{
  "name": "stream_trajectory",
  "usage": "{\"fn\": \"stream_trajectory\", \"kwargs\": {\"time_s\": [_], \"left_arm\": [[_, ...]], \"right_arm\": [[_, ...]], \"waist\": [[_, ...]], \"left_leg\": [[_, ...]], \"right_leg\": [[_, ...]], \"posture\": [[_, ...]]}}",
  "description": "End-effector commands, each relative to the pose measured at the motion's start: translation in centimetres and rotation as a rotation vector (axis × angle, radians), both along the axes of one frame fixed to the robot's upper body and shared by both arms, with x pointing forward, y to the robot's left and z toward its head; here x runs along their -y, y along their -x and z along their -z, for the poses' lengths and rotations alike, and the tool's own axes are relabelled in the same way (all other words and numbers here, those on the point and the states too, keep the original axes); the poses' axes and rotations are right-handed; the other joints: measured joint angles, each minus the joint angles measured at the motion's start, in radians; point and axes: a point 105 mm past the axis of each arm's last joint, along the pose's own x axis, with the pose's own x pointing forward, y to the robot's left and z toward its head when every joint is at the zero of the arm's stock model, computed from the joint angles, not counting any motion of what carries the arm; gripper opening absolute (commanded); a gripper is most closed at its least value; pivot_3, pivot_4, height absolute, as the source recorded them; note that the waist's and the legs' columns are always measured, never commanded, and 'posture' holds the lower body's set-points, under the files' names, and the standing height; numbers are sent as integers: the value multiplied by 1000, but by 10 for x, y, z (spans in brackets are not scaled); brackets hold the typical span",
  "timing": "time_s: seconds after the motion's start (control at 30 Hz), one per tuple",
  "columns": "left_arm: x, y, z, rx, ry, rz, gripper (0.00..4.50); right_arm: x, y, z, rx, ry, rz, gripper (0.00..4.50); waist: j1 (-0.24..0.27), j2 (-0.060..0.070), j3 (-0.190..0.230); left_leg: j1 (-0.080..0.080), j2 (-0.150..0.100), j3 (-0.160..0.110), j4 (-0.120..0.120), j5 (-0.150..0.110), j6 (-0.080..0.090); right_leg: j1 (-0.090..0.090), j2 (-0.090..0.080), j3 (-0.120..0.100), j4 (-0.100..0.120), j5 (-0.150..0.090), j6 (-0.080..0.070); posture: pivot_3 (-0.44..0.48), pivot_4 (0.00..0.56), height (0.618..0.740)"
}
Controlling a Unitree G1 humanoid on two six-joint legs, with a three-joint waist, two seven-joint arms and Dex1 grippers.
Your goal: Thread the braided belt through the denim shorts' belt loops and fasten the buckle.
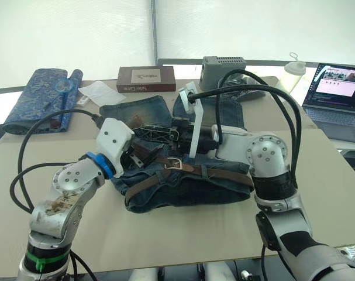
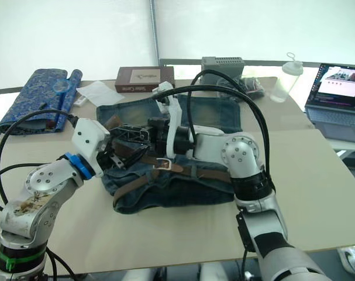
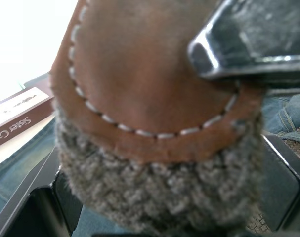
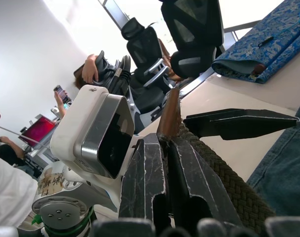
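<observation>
The denim shorts (image 1: 183, 190) lie bunched at mid-table. The braided belt (image 1: 227, 174) runs along their waistband, its silver buckle (image 1: 175, 164) resting on top near the middle. One belt loop (image 1: 201, 171) crosses the strap right of the buckle. The belt's stitched brown leather tip (image 3: 140, 84) is lifted off the shorts at their left end. My right gripper (image 4: 167, 140) is shut on that tip, edge-on between its fingers. My left gripper (image 1: 141, 155) is open, and its fingers (image 3: 36, 202) stand wide on either side of the braided part just behind the tip.
A blue patterned rolled cloth (image 1: 40, 96) lies far left, with white paper (image 1: 101, 92) beside it. A brown box (image 1: 146, 78), a grey box (image 1: 224, 69) and a bottle (image 1: 294, 73) line the back. A laptop (image 1: 338, 93) sits far right. People and office chairs are beyond the table.
</observation>
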Motion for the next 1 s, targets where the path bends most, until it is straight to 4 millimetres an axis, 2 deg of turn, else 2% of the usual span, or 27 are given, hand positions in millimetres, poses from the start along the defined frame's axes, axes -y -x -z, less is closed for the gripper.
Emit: {"fn": "stream_trajectory", "kwargs": {"time_s": [0.03, 0.2, 0.4, 0.57, 0.8, 0.9, 1.0], "left_arm": [[-2, 7, -7, 23, 20, -22, 4456], [-12, 8, -4, 36, 8, -94, 4456], [-8, 11, 1, 202, -200, -158, 4456], [-5, 6, -2, 294, -220, -221, 4456], [-7, -4, -6, 326, -209, -292, 4456], [-6, -6, -5, 321, -197, -290, 3656], [-1, -5, -2, 310, -196, -263, 2314]], "right_arm": [[-10, 11, -17, 50, -43, -77, 0], [0, -9, -13, -11, -53, 24, 0], [16, -24, -15, -92, -98, 121, 0], [23, -29, -11, -124, -98, 170, 0], [27, -28, -12, -130, -103, 193, 0], [28, -29, -12, -132, -102, 205, 0], [28, -29, -11, -134, -103, 206, 0]], "waist": [[-1, 0, 0], [-1, 0, 0], [0, 0, 0], [2, 0, 0], [-2, 0, 0], [-1, 0, 0], [-1, 0, 0]], "left_leg": [[0, 0, 0, 0, 0, 0], [0, 0, 0, 0, 0, 0], [0, 0, 0, 0, 0, 0], [-1, -1, 0, -1, 0, -1], [-1, 0, 0, -1, 0, 0], [-2, 0, 0, -2, 0, 0], [-2, 0, 0, -2, 0, 0]], "right_leg": [[0, 0, 0, 0, 0, 0], [0, 0, 0, 0, 0, 0], [0, -1, 0, 0, 0, -1], [-1, -2, 0, 0, 1, -1], [-1, -1, 0, 0, 1, -1], [-2, -1, 0, 0, 1, -1], [-2, -1, 0, 0, 1, -1]], "posture": [[0, 150, 740], [0, 150, 740], [0, 150, 740], [0, 150, 740], [0, 150, 740], [0, 150, 740], [0, 150, 740]]}}
